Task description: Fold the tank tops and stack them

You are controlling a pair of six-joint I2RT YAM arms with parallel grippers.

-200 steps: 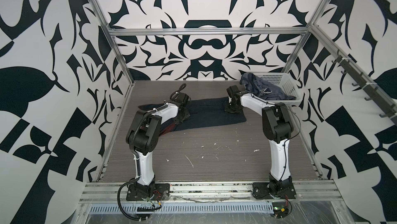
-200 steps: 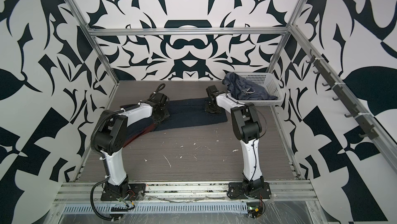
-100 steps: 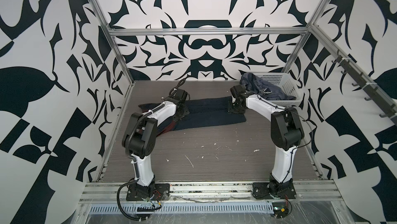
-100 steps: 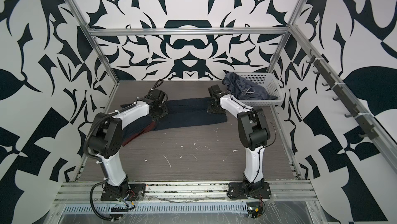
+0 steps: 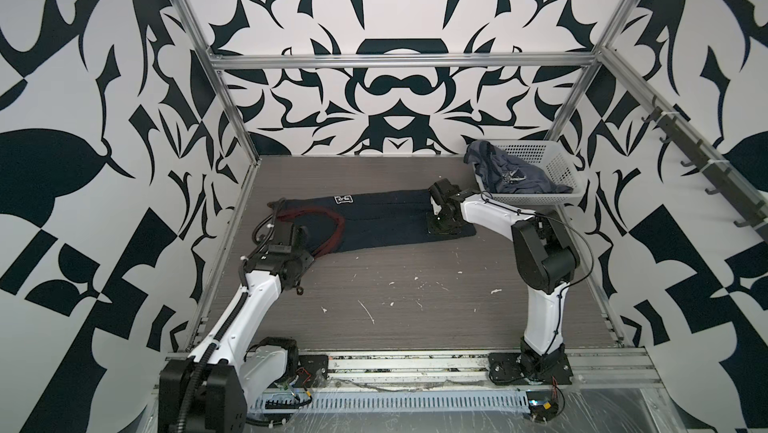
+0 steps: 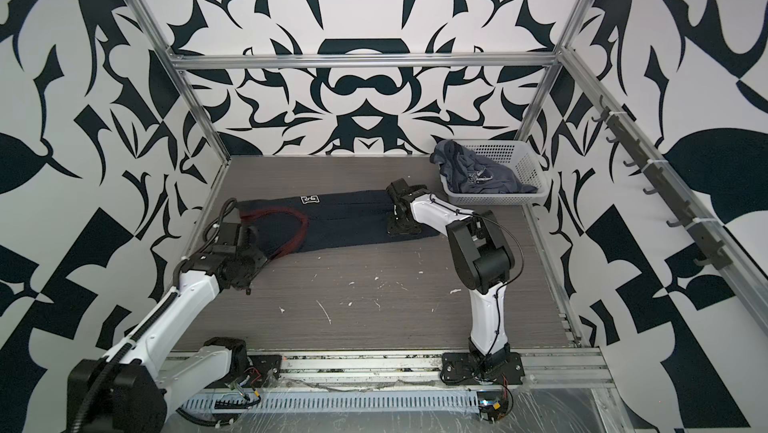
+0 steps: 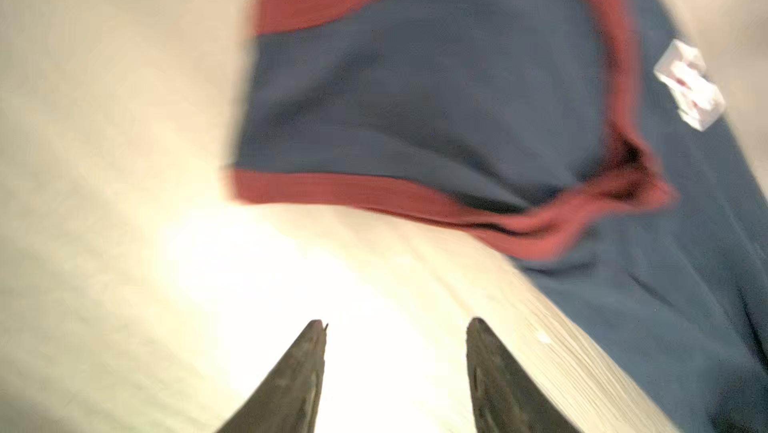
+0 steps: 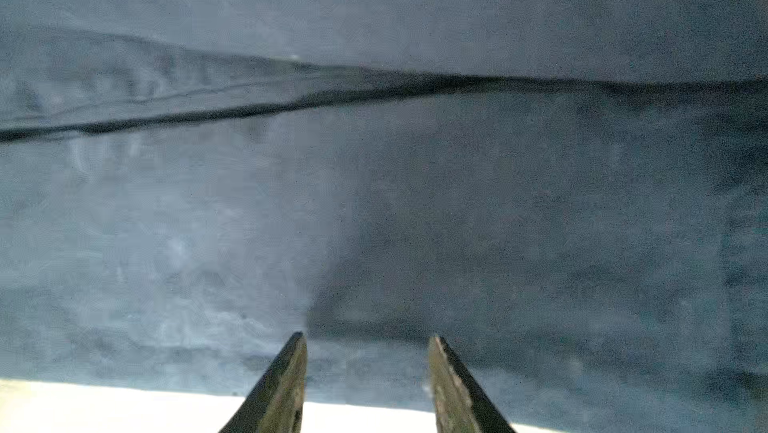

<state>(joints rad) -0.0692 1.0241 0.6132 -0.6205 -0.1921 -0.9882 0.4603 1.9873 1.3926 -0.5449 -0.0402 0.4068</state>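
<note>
A dark navy tank top (image 5: 386, 221) (image 6: 349, 221) with dark-red trim lies folded into a long strip across the back of the table. Its white number print (image 5: 344, 199) faces up. My left gripper (image 5: 289, 239) (image 7: 397, 323) is open over bare table just short of the red-trimmed straps (image 7: 415, 90), with nothing between its fingers. My right gripper (image 5: 442, 219) (image 8: 368, 337) is open, pointing down over the hem end of the navy cloth (image 8: 374, 202), gripping nothing. The slate-blue tank top (image 5: 511, 173) (image 6: 478, 177) lies crumpled in the basket.
A white perforated basket (image 5: 557, 160) (image 6: 528, 160) stands at the back right corner, close behind my right arm. Metal frame posts and patterned walls close in the table on three sides. Small white flecks (image 5: 368, 310) dot the near tabletop.
My left gripper has pulled back from the middle of the navy top to its strap end, toward the near left, and the arm has folded low. The right gripper barely moved.
</note>
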